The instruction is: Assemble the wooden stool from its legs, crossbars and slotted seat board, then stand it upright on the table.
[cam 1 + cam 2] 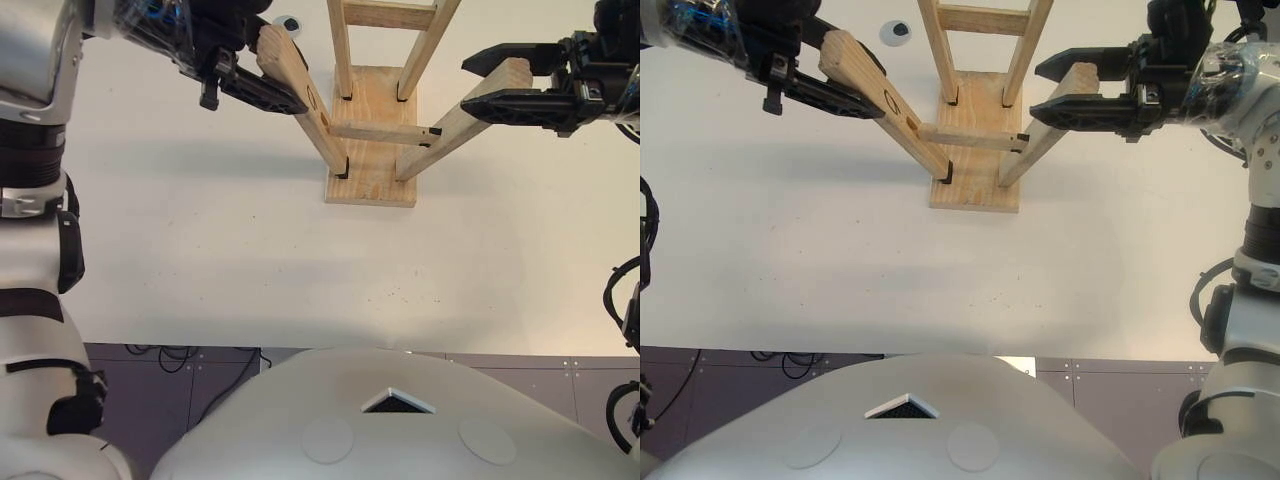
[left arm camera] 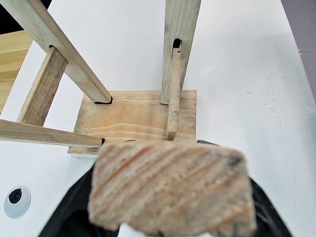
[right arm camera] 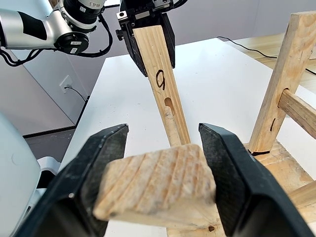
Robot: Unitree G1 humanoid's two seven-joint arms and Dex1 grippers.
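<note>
White table (image 1: 150,250), upturned pale-wood stool (image 1: 372,178)

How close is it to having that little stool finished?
Mostly built, upside down. The seat board lies on the table with four legs in its slots; a far crossbar and near crossbar join them. In hand: the left gripper clamps the near left leg, the right gripper the near right leg. Left: turning it upright; whether the near crossbar is seated, I cannot tell.
</note>
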